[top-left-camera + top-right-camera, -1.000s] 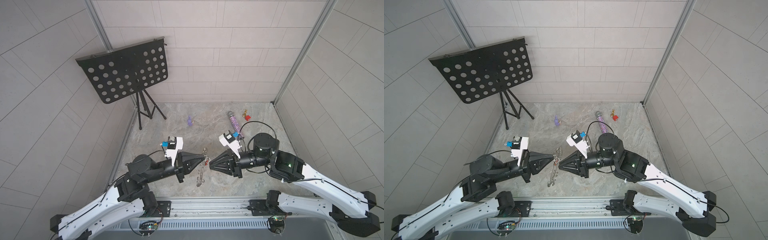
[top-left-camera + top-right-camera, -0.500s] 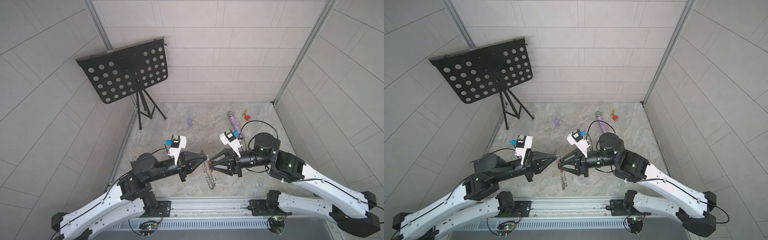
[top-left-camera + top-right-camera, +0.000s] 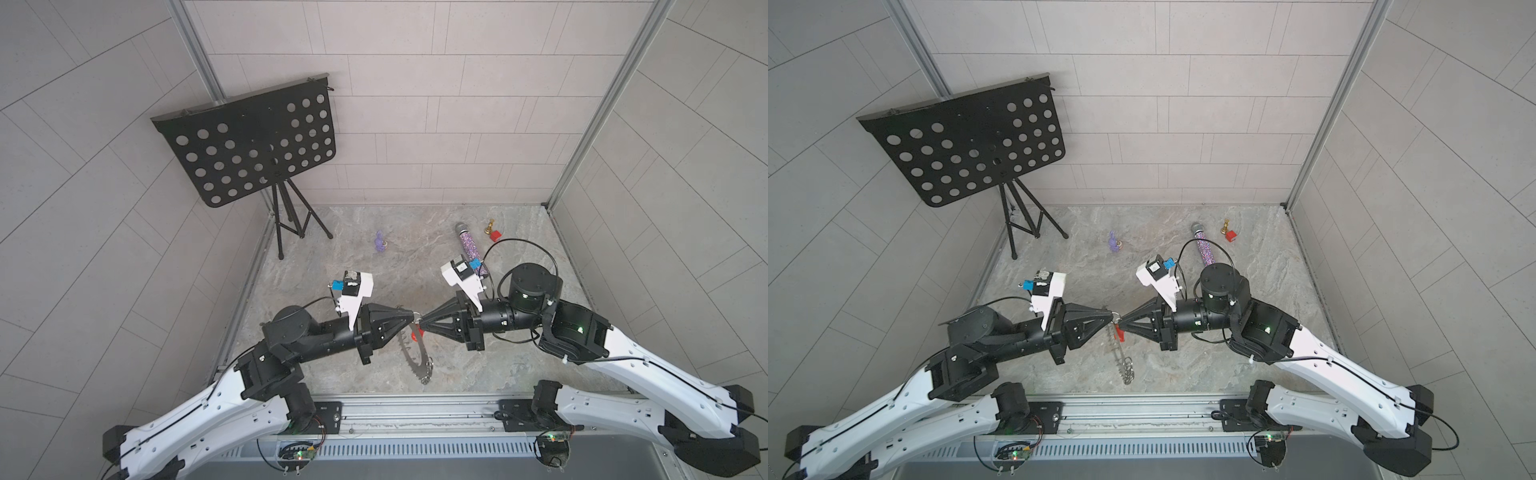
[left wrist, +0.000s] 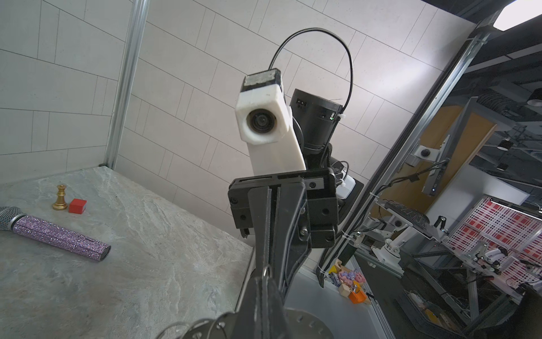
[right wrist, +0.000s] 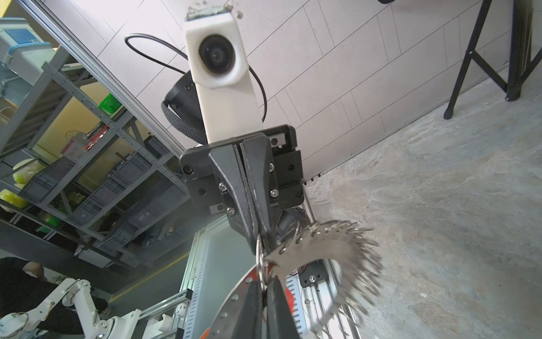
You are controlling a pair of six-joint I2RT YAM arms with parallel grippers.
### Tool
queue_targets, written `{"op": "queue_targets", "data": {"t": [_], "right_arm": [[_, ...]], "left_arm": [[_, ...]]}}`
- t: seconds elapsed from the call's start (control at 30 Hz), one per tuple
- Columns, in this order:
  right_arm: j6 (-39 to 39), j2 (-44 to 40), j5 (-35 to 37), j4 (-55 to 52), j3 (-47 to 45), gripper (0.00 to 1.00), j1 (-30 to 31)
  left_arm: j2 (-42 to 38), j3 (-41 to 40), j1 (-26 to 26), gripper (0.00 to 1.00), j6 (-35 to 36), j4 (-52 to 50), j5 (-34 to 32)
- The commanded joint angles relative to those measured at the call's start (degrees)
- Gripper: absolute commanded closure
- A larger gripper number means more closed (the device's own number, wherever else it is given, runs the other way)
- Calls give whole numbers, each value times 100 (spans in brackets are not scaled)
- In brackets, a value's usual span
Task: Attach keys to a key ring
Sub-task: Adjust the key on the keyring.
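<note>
We can't read any text, brand or number anywhere; the label on the storage bin [image 5: 19, 36] is too blurred.

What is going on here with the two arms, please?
Both arms meet tip to tip above the table. The left end effector is shut on the rim of the key ring, which hangs beneath them. The right end effector is shut on a wire loop there; the red-tagged key dangles just beneath.

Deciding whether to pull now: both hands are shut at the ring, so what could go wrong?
1. The key ring hangs from the left hand's tip pinch; a tug could drop it.
2. The right hand pinches a thin wire loop at the rim; pulling apart could bend or lose it.
</note>
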Motion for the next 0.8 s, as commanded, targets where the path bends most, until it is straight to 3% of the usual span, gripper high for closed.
{"op": "queue_targets", "data": {"t": [0.0,0.53,0.77], "right_arm": [[-28,-50,5,116,-22,100,-29],[401,-24,-111,910,-345,100,-33],[560,12,-129,1262,-390,98,-38]], "left_arm": [[-81,108,18,100,-74,612,174],[-90,-70,14,100,-714,1859,487],[-20,-68,8,100,-765,1905,527]]}}
